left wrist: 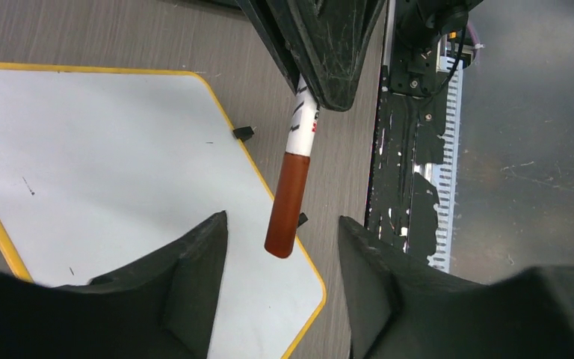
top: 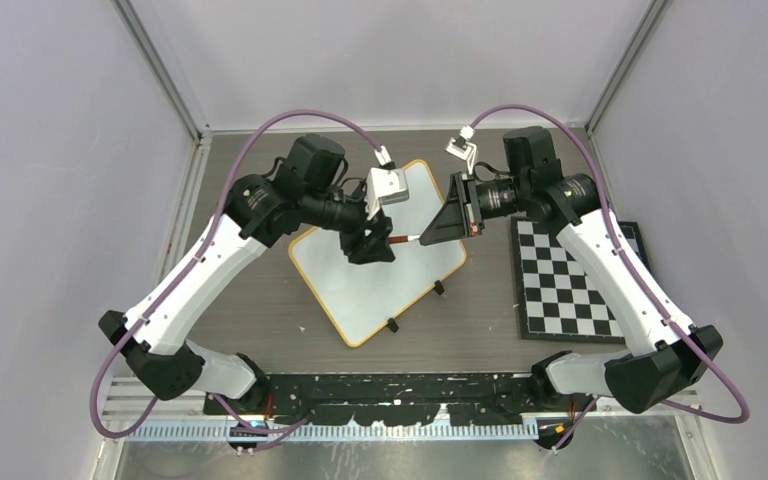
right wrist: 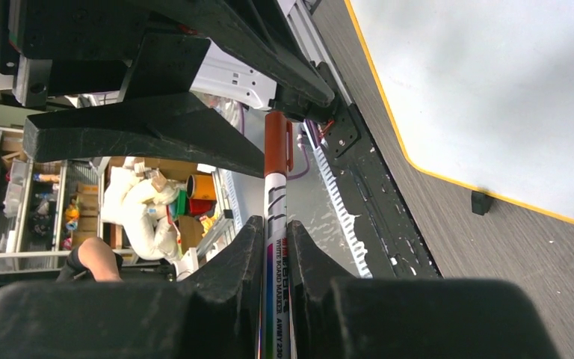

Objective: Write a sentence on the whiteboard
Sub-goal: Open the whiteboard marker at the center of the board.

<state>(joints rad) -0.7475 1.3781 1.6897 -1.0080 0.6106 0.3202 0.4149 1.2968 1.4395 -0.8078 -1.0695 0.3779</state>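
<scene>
Whiteboard point(top: 360, 290), laid flat on worktop point(top: 480, 335). Capped marker point(right wrist: 276, 217), clenched by right end effector point(right wrist: 273, 228); cap point(left wrist: 288, 202) flanked by released left end effector point(left wrist: 282, 232).

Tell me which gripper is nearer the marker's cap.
Left. The left gripper has its open jaws either side of the tip of the cap, without visibly touching it. The right gripper grips the marker by its white barrel, behind the cap.

Both arms reach fwd, elbows out, wrists facing each other. L gripper point(left wrist: 282, 224) spread (touching nothing); R gripper point(right wrist: 275, 228) pinched on a marker point(right wrist: 276, 187).
</scene>
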